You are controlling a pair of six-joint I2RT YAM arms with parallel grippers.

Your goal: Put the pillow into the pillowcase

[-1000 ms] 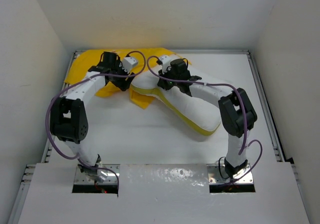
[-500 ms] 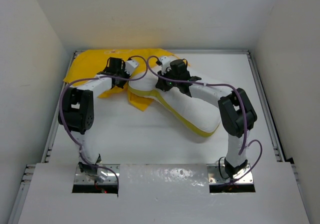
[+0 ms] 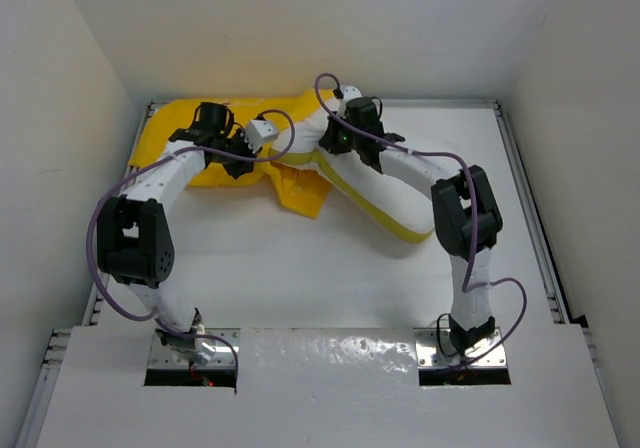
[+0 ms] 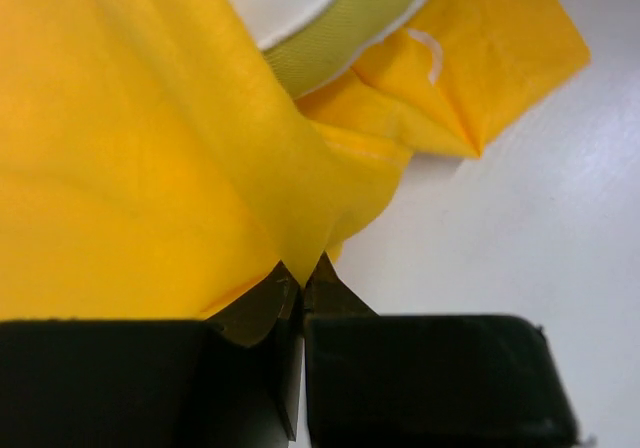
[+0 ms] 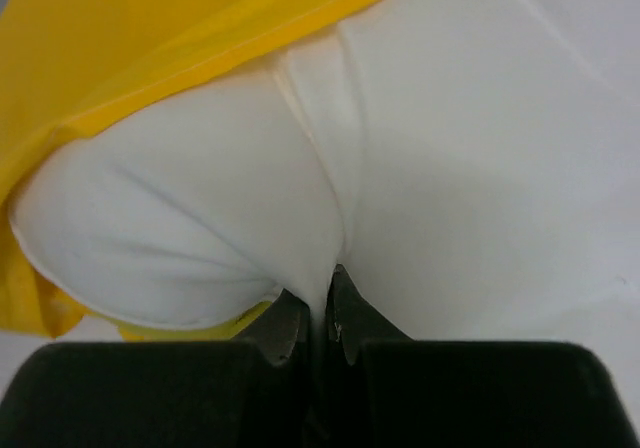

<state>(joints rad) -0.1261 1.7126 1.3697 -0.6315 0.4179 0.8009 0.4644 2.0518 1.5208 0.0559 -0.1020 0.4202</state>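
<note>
The pillowcase (image 3: pixel 170 133) is thin, bright yellow cloth, smooth but rumpled, spread along the far left of the white bench (image 3: pixel 300 278), with a creased, pointed flap spilling toward the centre. The pillow (image 5: pixel 480 148) is plump and white, soft and matte, with puffy stitched channels and a narrow yellow-green band along its edge. It lies slantwise from the far centre toward the right, and its far end sits at the mouth of the pillowcase, where a yellow hem drapes over the white bulge. We see the left tool (image 4: pixel 302 278) with its dark fingers pressed together on a gathered pleat of the yellow cloth. The right tool (image 5: pixel 322 303) is pinched tight on a ridge of the pillow's white cover. The left arm (image 3: pixel 135 243) rises from the near left, its elbow bowed outward and its forearm reaching far and right. The right arm (image 3: pixel 465 213) folds at the right and stretches far and left over the pillow.
</note>
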